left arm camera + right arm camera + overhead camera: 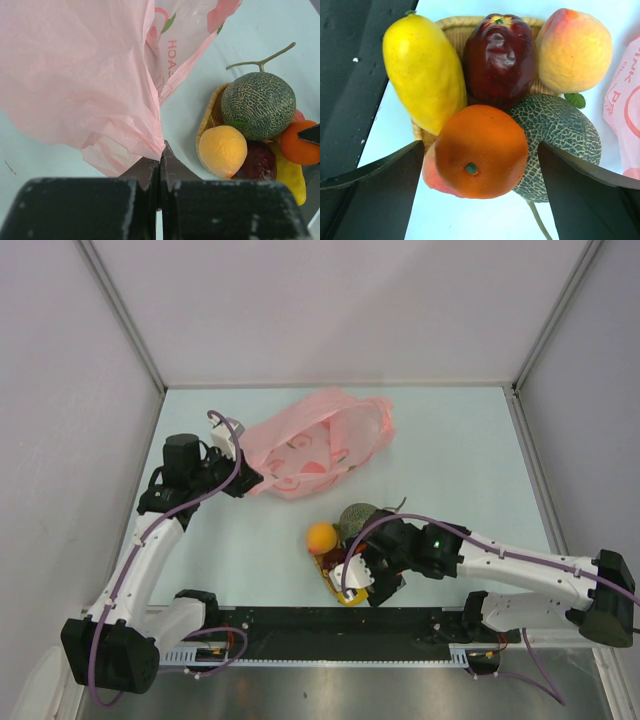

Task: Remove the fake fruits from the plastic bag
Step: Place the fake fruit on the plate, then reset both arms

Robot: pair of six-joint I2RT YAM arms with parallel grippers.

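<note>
- The left arm (150,550) rises from its base at the near left and reaches forward, with the wrist turned right toward the plastic bag (315,445).
- The left end effector (161,155) is clenched, its fingers pressed together on a gathered fold at the bag's left edge.
- The bag lies crumpled on the far middle of the tabletop (470,450).
- The right arm (520,565) stretches low from the near right toward the middle, its wrist over the fake fruits (340,535).
- The right end effector (480,165) is released. Its fingers stand wide apart on either side of the orange (480,150) and grip nothing.
- The fruits sit outside the bag, heaped in a woven basket (470,22): melon (555,135), peach (575,50), dark red apple (500,55) and yellow fruit (422,70).
</note>
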